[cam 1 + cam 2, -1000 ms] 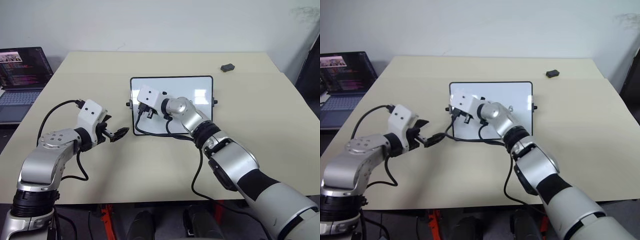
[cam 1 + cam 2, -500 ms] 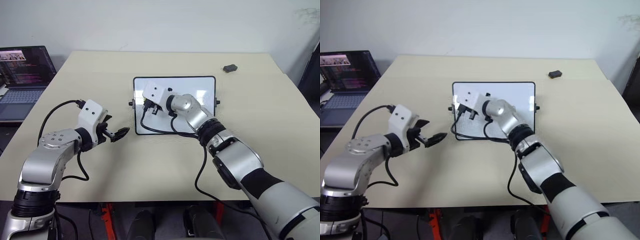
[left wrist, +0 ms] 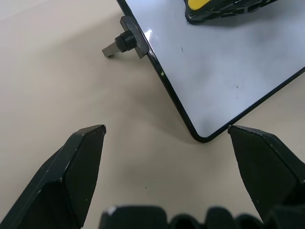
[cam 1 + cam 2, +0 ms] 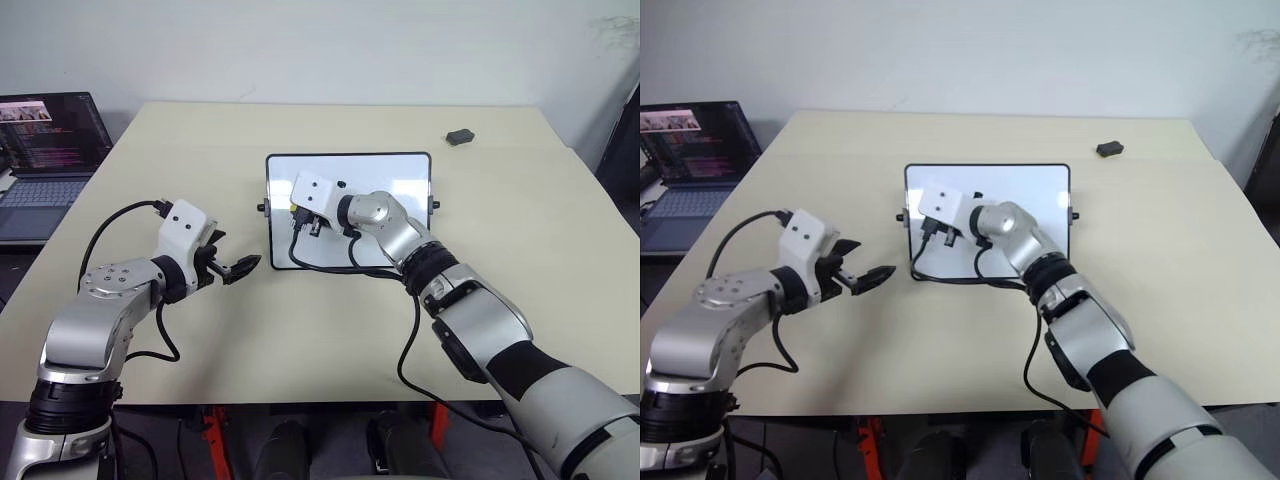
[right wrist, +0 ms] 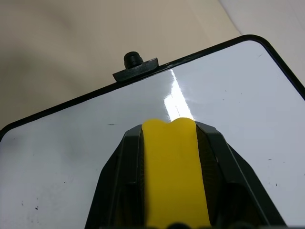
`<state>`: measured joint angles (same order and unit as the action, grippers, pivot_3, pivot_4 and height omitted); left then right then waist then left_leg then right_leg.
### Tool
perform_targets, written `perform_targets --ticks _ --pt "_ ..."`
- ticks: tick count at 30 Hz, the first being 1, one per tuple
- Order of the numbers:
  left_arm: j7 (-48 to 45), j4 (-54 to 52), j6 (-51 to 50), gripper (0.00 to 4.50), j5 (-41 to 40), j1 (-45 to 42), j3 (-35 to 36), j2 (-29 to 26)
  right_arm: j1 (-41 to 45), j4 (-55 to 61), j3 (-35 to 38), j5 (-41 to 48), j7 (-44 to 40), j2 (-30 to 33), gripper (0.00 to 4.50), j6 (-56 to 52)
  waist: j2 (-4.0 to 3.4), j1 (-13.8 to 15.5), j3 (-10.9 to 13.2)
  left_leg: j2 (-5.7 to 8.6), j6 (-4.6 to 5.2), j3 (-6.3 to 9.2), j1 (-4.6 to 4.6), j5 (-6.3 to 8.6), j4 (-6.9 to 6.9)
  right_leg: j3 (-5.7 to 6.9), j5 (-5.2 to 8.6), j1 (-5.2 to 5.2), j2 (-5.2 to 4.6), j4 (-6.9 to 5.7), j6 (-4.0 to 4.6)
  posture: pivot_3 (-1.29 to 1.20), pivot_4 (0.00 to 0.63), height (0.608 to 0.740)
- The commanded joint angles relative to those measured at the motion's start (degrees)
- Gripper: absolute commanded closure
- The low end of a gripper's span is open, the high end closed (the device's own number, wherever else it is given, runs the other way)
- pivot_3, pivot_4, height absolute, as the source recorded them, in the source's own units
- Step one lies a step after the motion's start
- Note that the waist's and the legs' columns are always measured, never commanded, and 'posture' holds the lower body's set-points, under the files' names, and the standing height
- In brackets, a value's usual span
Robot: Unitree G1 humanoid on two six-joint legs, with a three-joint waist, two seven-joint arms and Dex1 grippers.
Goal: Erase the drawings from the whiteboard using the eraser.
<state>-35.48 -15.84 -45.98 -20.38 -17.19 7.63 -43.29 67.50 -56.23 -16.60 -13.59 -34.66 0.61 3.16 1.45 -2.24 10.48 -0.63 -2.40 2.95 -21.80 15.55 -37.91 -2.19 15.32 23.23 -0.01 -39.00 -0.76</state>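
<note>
The whiteboard [image 4: 405, 180] lies flat in the middle of the table, its black frame and side knob [image 3: 121, 43] plain to see. My right gripper [image 5: 169, 129] is shut on the yellow eraser [image 5: 169, 167] and holds it on the board's left half [image 4: 297, 210]. The drawings are out of view; the bare white surface [image 3: 214, 71] carries only faint specks and a grey smudge. My left gripper [image 4: 240, 268] hovers open over the table just off the board's near left corner, with nothing between its fingers [image 3: 81, 157].
An open laptop [image 4: 45, 150] sits at the table's far left edge. A small dark grey object [image 4: 459, 135] lies at the back right. The right wrist's black cable [image 4: 320, 262] loops over the board's near edge.
My right gripper has slid the eraser a little to the right across the board. The left arm has kept still. The camera has shifted slightly.
</note>
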Motion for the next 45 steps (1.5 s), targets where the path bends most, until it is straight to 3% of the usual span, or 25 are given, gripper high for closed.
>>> perform_targets --ticks 1,11,17,23,28,34,45 --pt "0.5 -2.9 0.0 0.0 -0.7 -0.4 1.1 0.3 -2.4 12.6 5.6 7.4 -3.9 1.7 3.36 -3.8 -0.01 0.1 0.0 0.0 0.0 0.01 -0.09 0.0 0.0 0.0 -0.01 0.06 -0.01 0.02 -0.01 0.0 0.15 0.74" --pt "2.8 -6.7 -2.1 0.0 -3.6 0.3 4.1 2.9 -23.1 51.7 11.3 18.5 -5.7 8.9 3.36 -20.7 0.0 0.4 0.0 -0.04 -0.04 -0.02 -1.02 0.03 -0.01 0.0 0.01 0.88 -0.04 0.05 -0.02 0.0 0.15 0.74" --pt "3.2 -8.7 -4.5 0.0 -5.7 -0.6 3.4 3.2 -35.0 65.2 12.4 23.1 -4.9 13.7 3.36 -31.1 0.01 0.4 0.0 0.01 -0.03 -0.04 -0.99 0.03 -0.04 0.0 0.01 0.88 -0.07 -0.02 -0.03 0.0 0.15 0.74" --pt "2.9 -7.3 -4.5 0.0 -5.9 -3.4 1.2 3.6 -43.3 70.7 9.5 21.4 -3.7 17.6 3.36 -32.3 0.01 0.4 0.0 -0.01 -0.03 -0.05 -0.92 0.02 -0.04 0.0 0.01 0.83 0.02 -0.02 -0.03 0.0 0.15 0.74" --pt "2.7 -5.4 -3.3 0.0 -5.2 -4.7 -0.6 4.1 -44.7 70.6 8.8 19.7 -1.4 18.6 3.37 -29.1 0.01 0.3 0.0 -0.02 -0.03 -0.1 -0.91 0.02 -0.04 -0.06 0.01 0.84 0.05 -0.02 -0.03 0.0 0.15 0.74" --pt "2.3 -2.5 -1.6 0.0 -4.4 -7.8 -3.5 6.0 -39.0 65.9 10.4 20.0 2.2 14.1 3.37 -19.6 0.01 0.3 0.0 -0.02 -0.05 -0.11 -0.91 0.01 -0.07 -0.07 0.0 0.83 0.08 -0.02 -0.05 0.0 0.15 0.74" --pt "-0.9 -1.4 0.5 0.0 -4.8 -10.0 -5.3 6.2 -16.8 30.7 8.7 12.1 11.5 8.1 3.37 -3.1 0.02 0.4 0.0 -0.01 -0.08 -0.18 -0.92 -0.01 -0.06 -0.12 -0.01 0.85 0.06 0.0 -0.03 0.0 0.15 0.74"
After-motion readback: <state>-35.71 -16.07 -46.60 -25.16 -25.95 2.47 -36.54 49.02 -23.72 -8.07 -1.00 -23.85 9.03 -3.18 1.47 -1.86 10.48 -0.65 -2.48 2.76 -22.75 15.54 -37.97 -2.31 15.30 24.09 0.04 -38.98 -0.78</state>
